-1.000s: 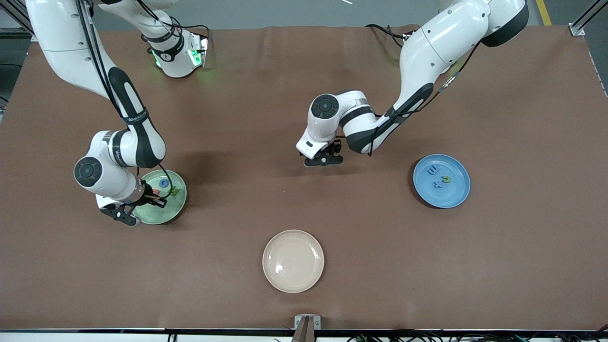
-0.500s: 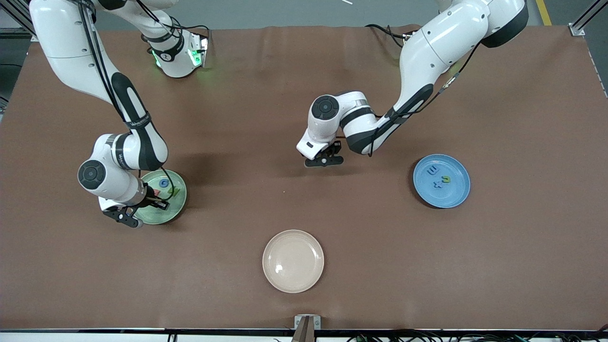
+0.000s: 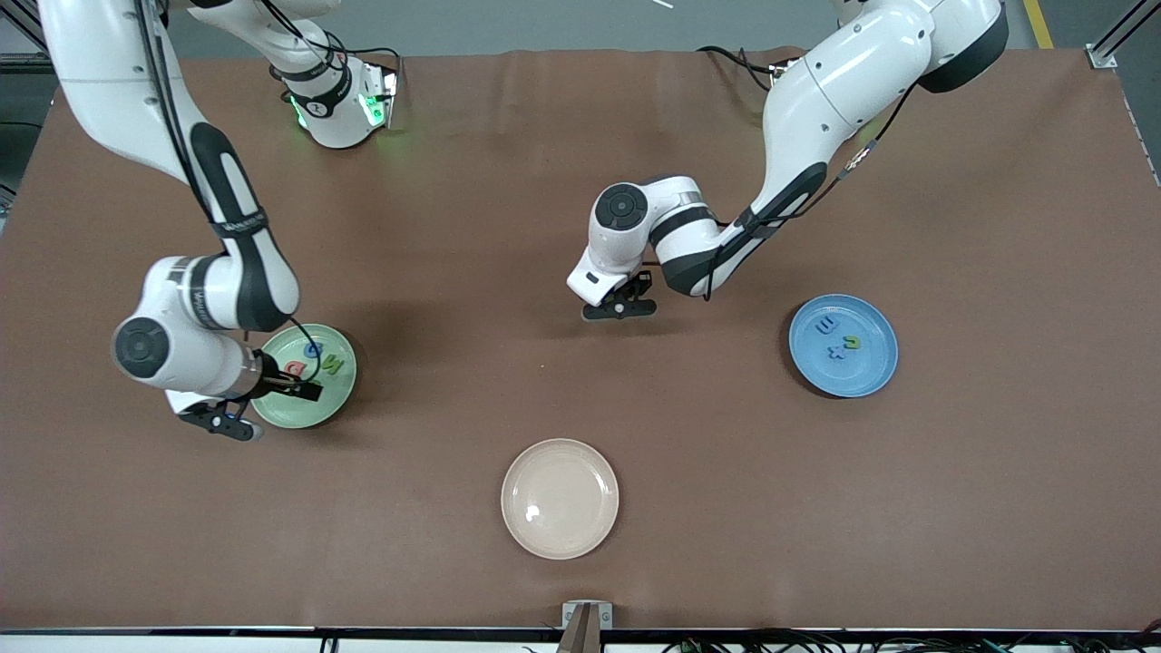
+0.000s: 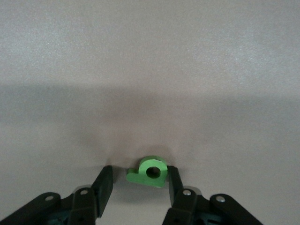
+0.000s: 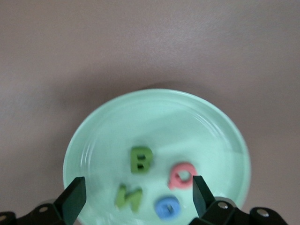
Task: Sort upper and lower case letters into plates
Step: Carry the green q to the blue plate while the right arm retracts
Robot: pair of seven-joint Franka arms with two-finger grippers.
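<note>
A small green letter (image 4: 151,172) with a round hole lies on the brown table between the fingers of my left gripper (image 4: 139,174). One pad touches it and the other stands a little apart. In the front view that gripper (image 3: 619,308) is down at the table's middle and hides the letter. My right gripper (image 5: 138,187) hangs wide open over the pale green plate (image 5: 159,122), holding nothing. A green B (image 5: 140,159), a green N (image 5: 129,197), a red letter (image 5: 183,175) and a blue letter (image 5: 167,206) lie in the plate. The blue plate (image 3: 869,367) holds three small letters.
A cream-beige plate (image 3: 571,490) with nothing in it sits near the front edge, midway along. The green plate (image 3: 308,408) is toward the right arm's end and the blue one toward the left arm's end. The right gripper (image 3: 261,406) overhangs the green plate's rim.
My right gripper opened and left the red letter in the green plate, then rose a little above it. My left gripper's fingers have come closer together around the green letter.
</note>
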